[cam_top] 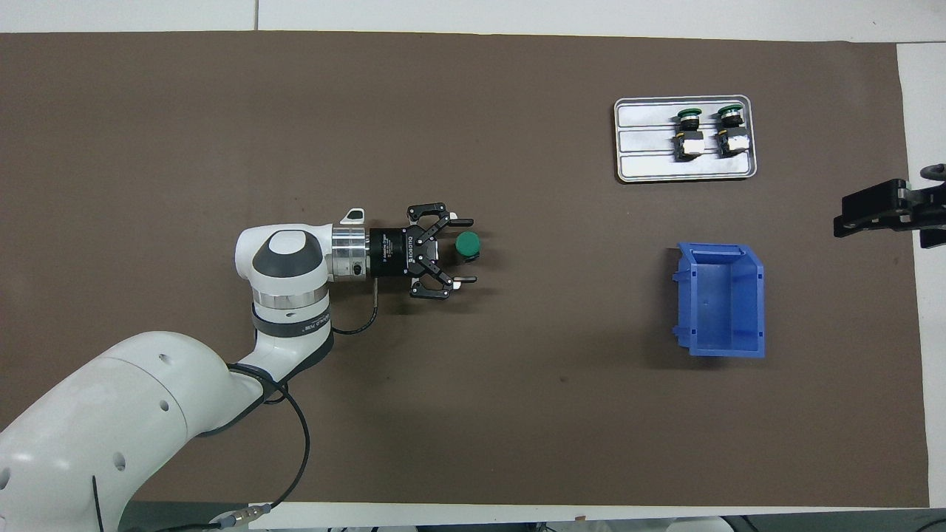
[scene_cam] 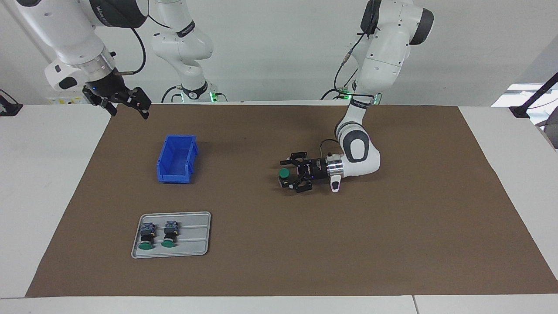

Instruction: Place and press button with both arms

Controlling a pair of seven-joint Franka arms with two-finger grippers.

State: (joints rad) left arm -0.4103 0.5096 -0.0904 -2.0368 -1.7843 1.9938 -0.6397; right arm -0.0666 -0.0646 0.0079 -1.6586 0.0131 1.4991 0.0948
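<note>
A button [scene_cam: 284, 173] with a round green cap stands upright on the brown mat [scene_cam: 392, 244] near the middle of the table. My left gripper [scene_cam: 286, 175] lies low and level around it, open, one finger on each side of the button [cam_top: 467, 244] and neither pressing on it. The left gripper [cam_top: 471, 250] points toward the right arm's end of the table. My right gripper [scene_cam: 130, 112] hangs open and empty in the air over the mat's edge at its own end; only the tip of the right gripper [cam_top: 850, 214] shows in the overhead view.
An empty blue bin [scene_cam: 176, 159] stands on the mat toward the right arm's end. Farther from the robots, a grey tray [scene_cam: 196, 235] holds two more green-capped buttons [scene_cam: 146, 237] lying on their sides.
</note>
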